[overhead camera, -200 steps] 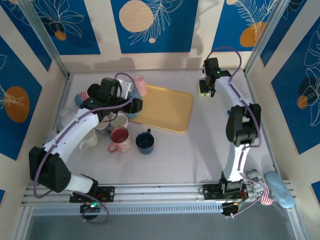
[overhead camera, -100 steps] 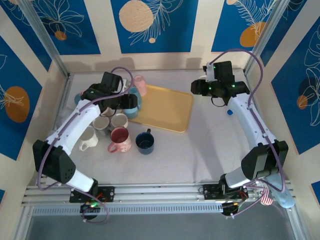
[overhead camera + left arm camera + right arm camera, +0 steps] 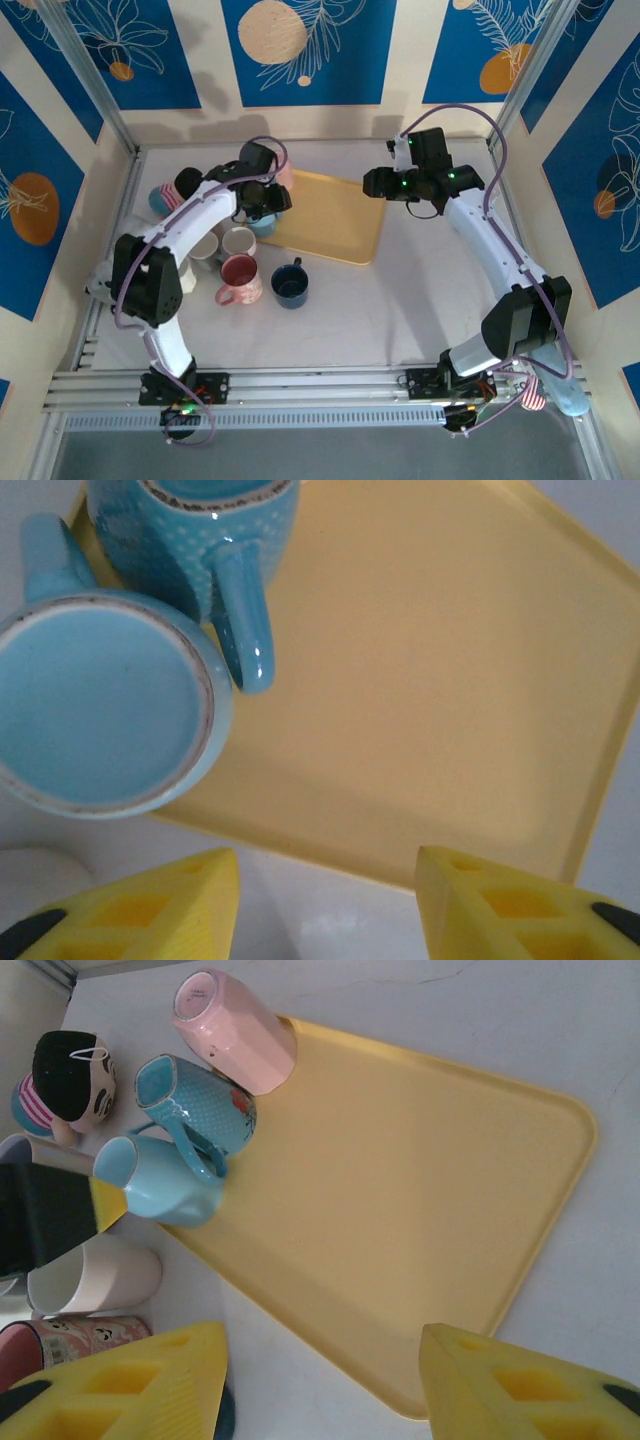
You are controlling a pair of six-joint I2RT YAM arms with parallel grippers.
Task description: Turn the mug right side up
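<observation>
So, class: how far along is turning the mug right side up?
Done: nothing yet; the pink mug seems to stand base up at a corner of the yellow tray. In hand: nothing; the left gripper and right gripper hang open and empty by the tray. Left: grasp the mug, flip it, set it down.

A pale grey desk point(image 3: 400, 300) fills the middle of the enclosure. Behind it rises the back wall point(image 3: 310, 50), with deep blue panels bearing white leaf drawings and peach and orange discs, split by cream stripes. The left wall point(image 3: 40, 200) and right wall point(image 3: 600, 180) flank the desk with the same pattern. Slanted metal posts point(image 3: 90, 80) stand at the desk's far corners. Aluminium rails point(image 3: 320, 380) run along its near edge, with a grey floor point(image 3: 320, 455) below. The light is even, and soft shadows fall on the cream band behind the desk.
</observation>
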